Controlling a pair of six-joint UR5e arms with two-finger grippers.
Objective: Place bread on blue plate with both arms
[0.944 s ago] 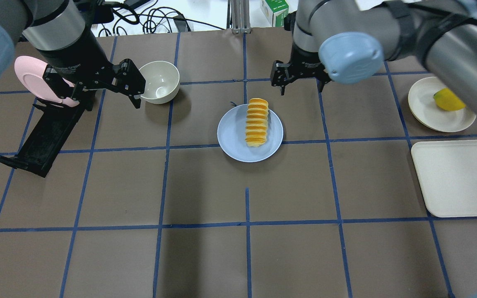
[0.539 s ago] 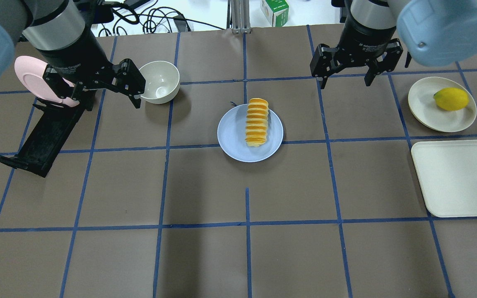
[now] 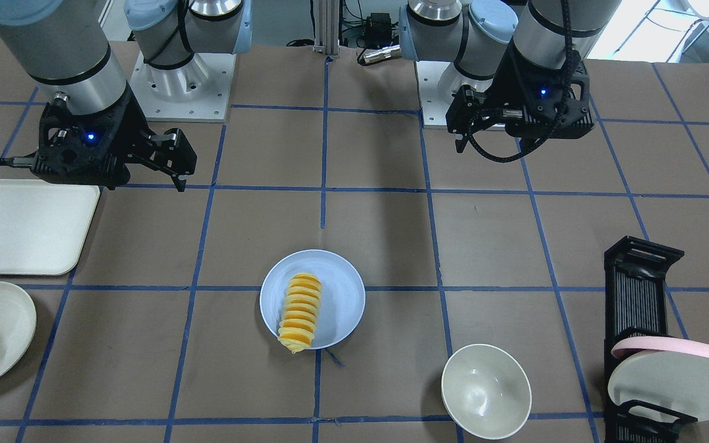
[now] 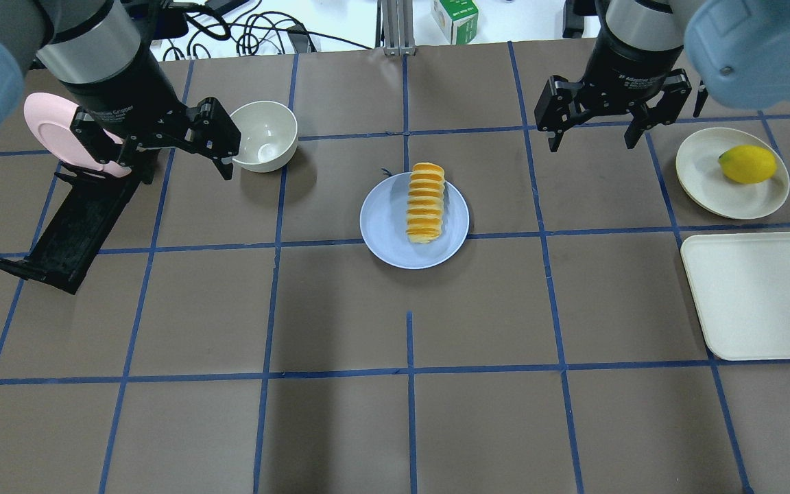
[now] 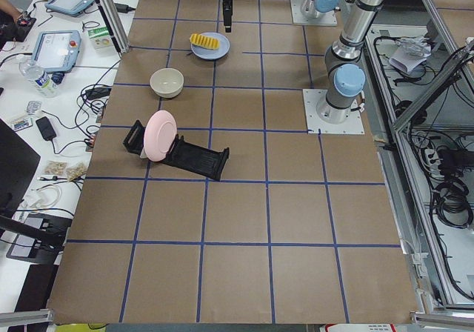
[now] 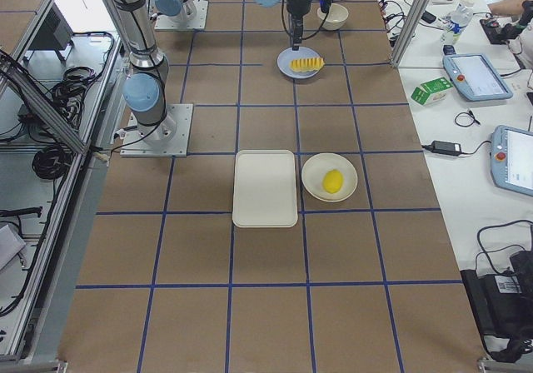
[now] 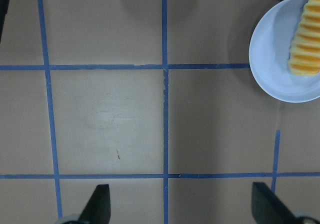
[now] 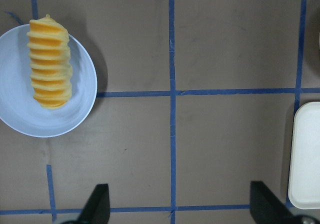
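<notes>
The bread (image 4: 426, 204), a ridged yellow-orange loaf, lies on the blue plate (image 4: 385, 226) at the table's middle. Its far end juts slightly over the rim. Both also show in the front view, bread (image 3: 300, 312) on plate (image 3: 345, 289), and at the edges of the left wrist view (image 7: 307, 49) and right wrist view (image 8: 48, 61). My left gripper (image 4: 179, 168) is open and empty, hovering beside the cream bowl, far left of the plate. My right gripper (image 4: 592, 145) is open and empty, hovering to the plate's far right.
A cream-white bowl (image 4: 265, 134) stands left of the plate. A pink-rimmed plate (image 4: 59, 130) leans in a black rack (image 4: 66, 233) at far left. A cream plate (image 4: 714, 185) with a yellow fruit (image 4: 748, 163) and a cream tray (image 4: 762, 295) are at right.
My right gripper has moved right, away from the blue plate's far edge toward the cream plate. The left gripper, bread and blue plate have not moved.
</notes>
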